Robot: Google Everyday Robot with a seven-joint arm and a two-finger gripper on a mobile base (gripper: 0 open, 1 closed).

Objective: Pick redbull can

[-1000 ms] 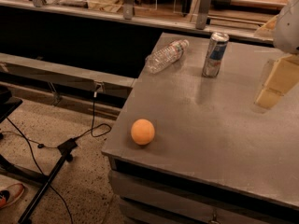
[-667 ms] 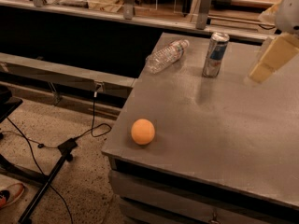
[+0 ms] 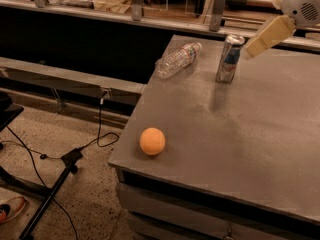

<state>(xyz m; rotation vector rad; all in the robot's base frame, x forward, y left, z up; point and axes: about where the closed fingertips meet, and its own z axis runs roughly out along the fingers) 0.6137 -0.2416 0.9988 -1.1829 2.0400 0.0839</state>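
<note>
Pincer (image 3: 256, 45) hangs at the upper right of the camera view, its beige tip just beside the shiny top of the redbull can (image 3: 229, 60) and, as far as can be seen, not touching it. It is wide open. It slants down and to the left out of a white wrist housing (image 3: 302, 4) cut off by the frame's corner, a pose that suggests an approach from the can's right rather than from above.

The redbull can stands upright near the far edge of the grey table (image 3: 240, 139), silver and blue with a small red mark. It has clear surface around it, which probably leaves room for a side grasp. A clear crinkled plastic bottle (image 3: 176, 60) lies on its side near the can's left, close to the table's far left corner. It is likely the one thing a wide sweep could knock. An orange ball (image 3: 152, 141) rests well apart, near the front left edge. Below the table, cables (image 3: 100, 134) trail across a speckled floor (image 3: 85, 199). The can is not yet picked.
</note>
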